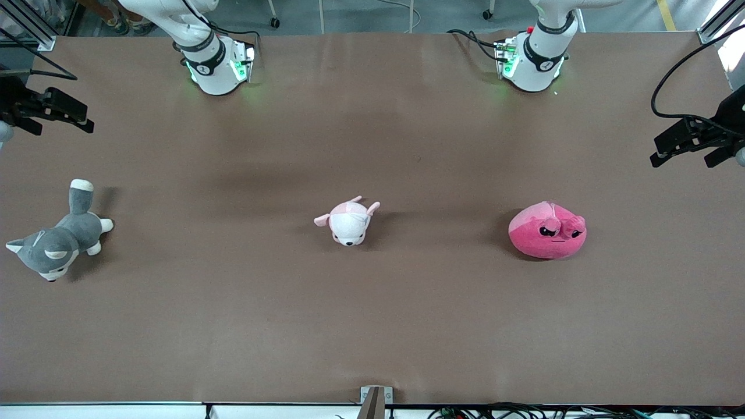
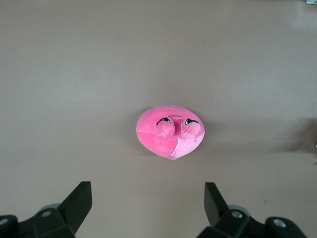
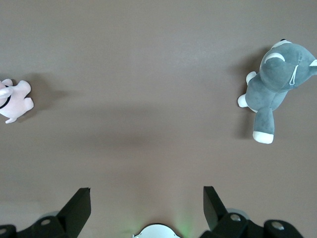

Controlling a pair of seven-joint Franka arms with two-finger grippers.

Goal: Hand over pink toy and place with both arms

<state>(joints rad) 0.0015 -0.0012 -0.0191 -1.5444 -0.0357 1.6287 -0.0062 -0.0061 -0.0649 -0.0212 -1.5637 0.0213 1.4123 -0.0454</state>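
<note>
The pink toy (image 1: 547, 230), a round hot-pink plush with sleepy dark eyes, lies on the brown table toward the left arm's end. My left gripper (image 1: 678, 145) hangs open and empty in the air over the table's edge at that end, well apart from the toy. In the left wrist view the pink toy (image 2: 166, 136) lies on the table past the open left gripper (image 2: 147, 191). My right gripper (image 1: 58, 116) hangs open and empty over the right arm's end of the table. The right wrist view shows the right gripper (image 3: 146, 196) with bare table and the white edge of an arm's base between its fingers.
A small white and pale-pink animal plush (image 1: 349, 221) lies mid-table. A grey and white husky plush (image 1: 58, 238) lies toward the right arm's end, also in the right wrist view (image 3: 275, 82). The arms' bases (image 1: 215, 64) stand along the table's edge farthest from the front camera.
</note>
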